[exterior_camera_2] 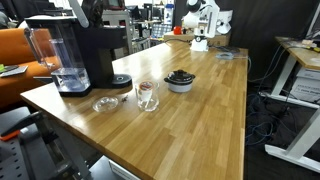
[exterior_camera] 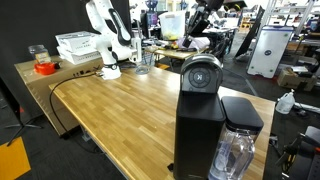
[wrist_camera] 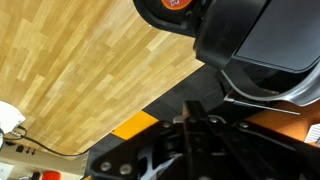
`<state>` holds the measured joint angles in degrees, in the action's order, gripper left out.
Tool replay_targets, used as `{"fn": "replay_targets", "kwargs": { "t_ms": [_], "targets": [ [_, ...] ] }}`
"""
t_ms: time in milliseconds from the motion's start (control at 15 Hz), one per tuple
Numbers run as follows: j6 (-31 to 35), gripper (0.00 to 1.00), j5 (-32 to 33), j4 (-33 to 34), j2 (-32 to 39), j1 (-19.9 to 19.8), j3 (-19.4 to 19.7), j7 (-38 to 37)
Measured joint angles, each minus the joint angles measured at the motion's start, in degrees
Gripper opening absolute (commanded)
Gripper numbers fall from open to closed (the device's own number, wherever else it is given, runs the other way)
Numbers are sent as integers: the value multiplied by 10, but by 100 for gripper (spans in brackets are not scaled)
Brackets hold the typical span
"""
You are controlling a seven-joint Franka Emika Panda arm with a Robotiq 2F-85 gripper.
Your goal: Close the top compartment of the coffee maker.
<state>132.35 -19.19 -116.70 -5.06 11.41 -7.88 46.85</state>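
Tabletop (wrist_camera: 80,70): coffee maker (wrist_camera: 255,40) near end effector (wrist_camera: 197,128)

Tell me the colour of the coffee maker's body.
Black. The coffee maker shows best in an exterior view.

End effector (wrist_camera: 195,125) closed, fingers pressed together, black arm (exterior_camera_2: 77,8) angled overhead

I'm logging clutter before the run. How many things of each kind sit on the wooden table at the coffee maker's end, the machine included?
Coffee maker: 1
Drinking glass: 1
Bowl: 1
Small clear dish: 1
Total: 4
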Motion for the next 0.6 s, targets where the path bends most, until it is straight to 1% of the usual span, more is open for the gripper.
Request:
{"fn": "replay_targets", "kwargs": {
  "t_ms": [267, 600],
  "targets": [
    [-18, 0, -45, 3, 0, 12, 0, 53],
    [-43, 0, -77, 10, -2, 17, -1, 100]
  ]
}}
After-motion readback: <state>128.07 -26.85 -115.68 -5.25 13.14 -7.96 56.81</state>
